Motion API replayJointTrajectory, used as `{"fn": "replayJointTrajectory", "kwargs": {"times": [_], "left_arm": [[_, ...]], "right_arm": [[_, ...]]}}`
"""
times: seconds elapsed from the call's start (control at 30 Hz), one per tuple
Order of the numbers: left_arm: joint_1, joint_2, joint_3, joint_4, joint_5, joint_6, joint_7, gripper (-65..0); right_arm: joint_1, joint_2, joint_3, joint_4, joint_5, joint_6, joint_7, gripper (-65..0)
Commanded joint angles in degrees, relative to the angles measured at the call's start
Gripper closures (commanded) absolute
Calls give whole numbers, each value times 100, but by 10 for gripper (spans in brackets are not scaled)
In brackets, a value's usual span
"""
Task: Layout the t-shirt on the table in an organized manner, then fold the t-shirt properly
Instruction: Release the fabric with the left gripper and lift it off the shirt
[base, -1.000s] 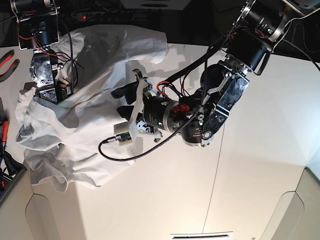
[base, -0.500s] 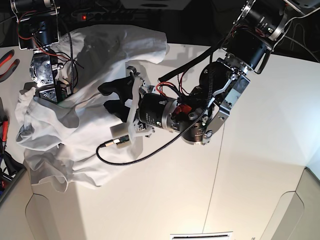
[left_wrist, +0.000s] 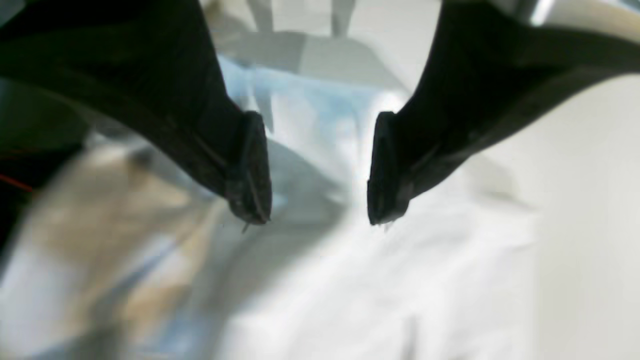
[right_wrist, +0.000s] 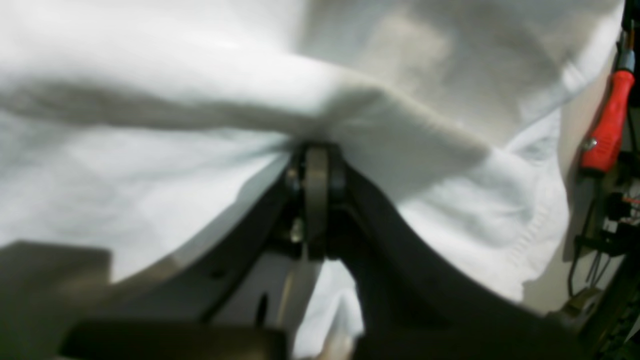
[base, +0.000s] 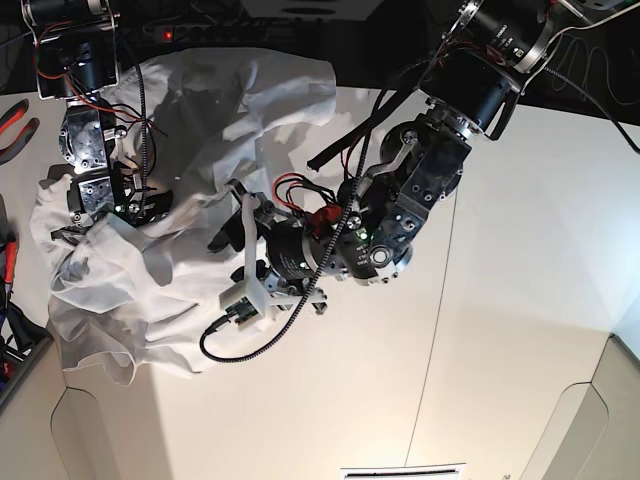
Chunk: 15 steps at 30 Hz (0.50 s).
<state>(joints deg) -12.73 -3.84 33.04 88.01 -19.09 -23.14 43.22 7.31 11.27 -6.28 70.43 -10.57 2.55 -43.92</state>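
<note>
Left hand (left_wrist: 320, 170) hovered with jaws apart over the t-shirt (base: 190, 130), which lay crumpled at the white counter's (base: 500, 330) far left corner; right hand (right_wrist: 316, 165) was clamped on a fold of it, beside red-handled pliers (right_wrist: 607, 125)

The t-shirt (base: 190, 130) was plain white with no print, its folds shaded grey and faintly bluish in the left wrist view. The table (base: 520, 300) was matte white, crossed by a thin dark seam. Both arms were black and silver metal, with red wires showing near the middle of the base view. The left gripper (left_wrist: 320, 170) had black fingers. A tool handle (right_wrist: 607, 125) at the right edge of the right wrist view was bright red with a dark tip.
</note>
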Motion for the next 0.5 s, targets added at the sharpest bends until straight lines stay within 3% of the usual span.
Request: {"fn": "replayJointTrajectory", "kwargs": {"times": [0.0, 0.07, 0.17, 0.33, 0.47], "left_arm": [[-127, 50, -15, 101, 17, 101, -146, -345], [-127, 48, -17, 101, 133, 249, -146, -345], [-131, 44, -17, 101, 140, 170, -44, -345], [-155, -116, -15, 101, -101, -1019, 1075, -345], [-151, -586, -15, 101, -601, -1097, 1071, -345]], "right_arm": [[-37, -33, -15, -55, 262, 234, -236, 0], [-37, -33, -15, -55, 262, 234, -234, 0], [-37, -33, -15, -55, 262, 234, -236, 0], [-37, -33, -15, -55, 260, 234, -236, 0], [-37, -33, -15, -55, 262, 234, -236, 0]]}}
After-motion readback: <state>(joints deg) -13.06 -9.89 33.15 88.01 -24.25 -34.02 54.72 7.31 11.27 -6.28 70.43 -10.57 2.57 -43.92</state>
